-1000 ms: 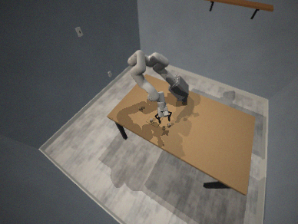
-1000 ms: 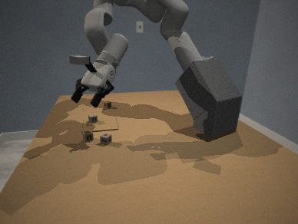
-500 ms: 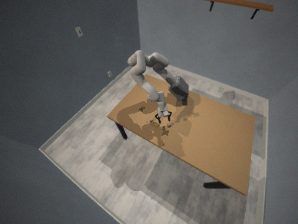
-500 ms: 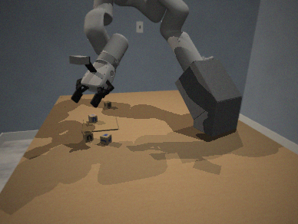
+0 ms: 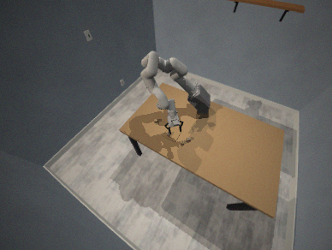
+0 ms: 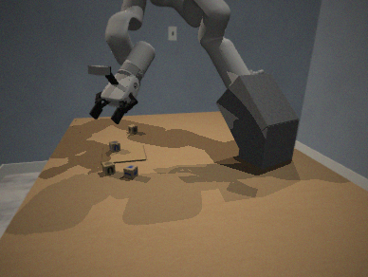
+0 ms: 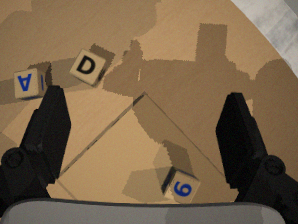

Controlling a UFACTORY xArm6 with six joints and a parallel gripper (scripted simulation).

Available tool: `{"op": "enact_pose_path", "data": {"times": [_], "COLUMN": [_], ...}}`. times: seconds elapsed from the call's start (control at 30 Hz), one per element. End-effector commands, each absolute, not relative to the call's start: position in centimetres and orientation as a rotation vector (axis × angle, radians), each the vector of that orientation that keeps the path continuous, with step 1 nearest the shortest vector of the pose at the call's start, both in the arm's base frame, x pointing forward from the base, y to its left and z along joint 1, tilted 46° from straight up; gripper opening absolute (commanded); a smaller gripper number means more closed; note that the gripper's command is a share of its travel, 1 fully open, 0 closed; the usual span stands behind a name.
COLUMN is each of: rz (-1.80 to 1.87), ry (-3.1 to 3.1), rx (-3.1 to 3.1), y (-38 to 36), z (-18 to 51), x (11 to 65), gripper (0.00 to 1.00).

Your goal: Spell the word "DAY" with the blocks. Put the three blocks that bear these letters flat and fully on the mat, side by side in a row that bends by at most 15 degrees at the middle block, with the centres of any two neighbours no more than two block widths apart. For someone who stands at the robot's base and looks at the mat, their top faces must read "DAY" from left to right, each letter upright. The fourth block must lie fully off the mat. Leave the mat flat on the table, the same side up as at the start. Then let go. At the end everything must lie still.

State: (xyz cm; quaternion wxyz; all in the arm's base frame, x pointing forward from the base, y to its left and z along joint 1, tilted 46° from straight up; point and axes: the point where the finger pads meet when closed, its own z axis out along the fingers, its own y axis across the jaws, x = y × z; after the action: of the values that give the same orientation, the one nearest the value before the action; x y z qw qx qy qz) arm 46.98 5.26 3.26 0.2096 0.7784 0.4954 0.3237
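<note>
My gripper [image 6: 108, 111] is open and empty, hanging in the air above the far left part of the table; it also shows in the top view [image 5: 174, 125]. In the wrist view its fingers frame the thin tan mat [image 7: 127, 149]. One block with a blue 6 or 9 lies on the mat [image 6: 124, 152], seen in the exterior view too [image 6: 114, 146]. The D block [image 7: 88, 67] [image 6: 108, 167] and the A block [image 7: 27, 83] [image 6: 131, 171] lie side by side off the mat, near its edge. A fourth block [image 6: 132, 128] lies beyond the mat; its letter is not readable.
The robot's grey base box [image 6: 258, 125] stands on the table to the right of the blocks. The table's left edge [image 6: 28, 190] is close to the blocks. The arm casts broad shadows over the mat area.
</note>
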Motion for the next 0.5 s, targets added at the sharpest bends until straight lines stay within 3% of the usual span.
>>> {"op": "enact_pose_path", "data": {"times": [0.0, 0.47], "rz": [0.903, 0.884], "ry": [1.389, 1.383], "rx": [2.168, 2.163], "y": [1.6, -0.5], "z": [7.0, 8.6], "x": [45.7, 44.8], "gripper": [1.0, 1.0]}}
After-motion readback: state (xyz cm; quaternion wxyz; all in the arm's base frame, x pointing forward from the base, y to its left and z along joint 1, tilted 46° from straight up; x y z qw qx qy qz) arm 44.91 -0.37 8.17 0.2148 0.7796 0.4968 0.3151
